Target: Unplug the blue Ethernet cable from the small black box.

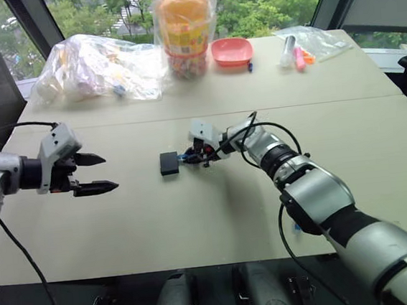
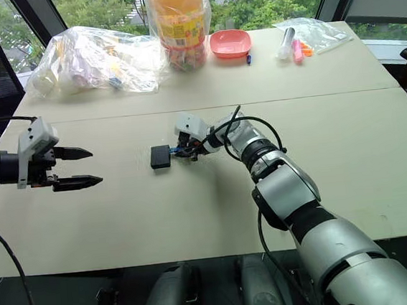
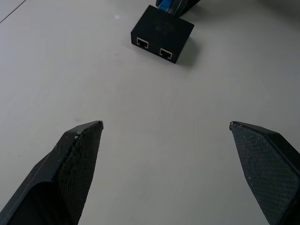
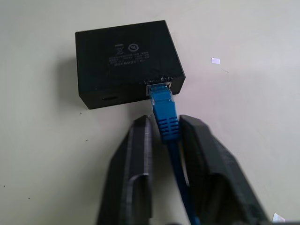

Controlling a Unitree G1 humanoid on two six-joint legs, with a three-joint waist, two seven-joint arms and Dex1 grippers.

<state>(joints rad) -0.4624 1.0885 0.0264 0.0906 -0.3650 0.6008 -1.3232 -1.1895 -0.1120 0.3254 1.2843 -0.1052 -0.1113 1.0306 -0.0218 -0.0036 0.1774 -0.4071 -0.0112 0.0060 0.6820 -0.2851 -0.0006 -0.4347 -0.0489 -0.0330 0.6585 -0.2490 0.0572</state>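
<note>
Box-wise, the small black box [image 1: 169, 163] is lying flat near the middle of the pale table [image 1: 195, 218], with the blue Ethernet cable [image 4: 166, 115] plugged into the side that faces the robot's right arm. Right gripper [image 4: 165, 125] is closing on that cable just behind the plug, fingers [image 4: 138, 154] on either side of the ribbed blue boot but not yet pinching it, and the plug is seated in the port, so not out yet. From the wrist cam you can read some small printed marks on top of the box. Left gripper [image 1: 99, 172] hangs above the table off to the robot's left, well apart from the box, with its two black fingers spread wide and nothing between them; its wrist cam looks at the box's opposite side, where two empty ports sit next to each other. Far edge of the table has clear plastic bags [image 1: 98, 67], a tall orange container [image 1: 185, 24] in a bag, and a pink bowl [image 1: 231, 51].
</note>
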